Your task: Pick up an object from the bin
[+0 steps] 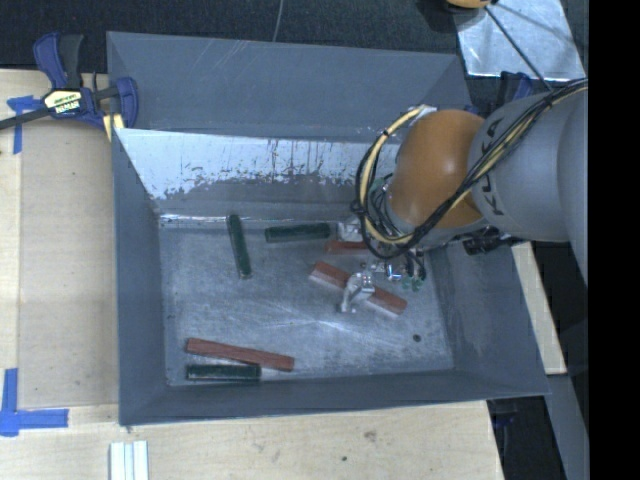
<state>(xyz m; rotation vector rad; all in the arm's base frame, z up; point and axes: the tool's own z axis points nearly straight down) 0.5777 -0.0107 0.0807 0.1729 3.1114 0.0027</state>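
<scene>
Red-brown bars (326, 274) lie close together at the right-centre of the bin (140, 308) floor, and the gripper (352, 296) stands low directly over them, which I judge sets up a pick; how far it is open, or whether it holds one, I cannot tell.

Green stick (239, 246) and green bar (297, 233) lie apart, red-brown strip (240, 354) beside dark rod (222, 373).

Three dark green bars (238, 245); at least two red-brown bars (240, 353)
</scene>
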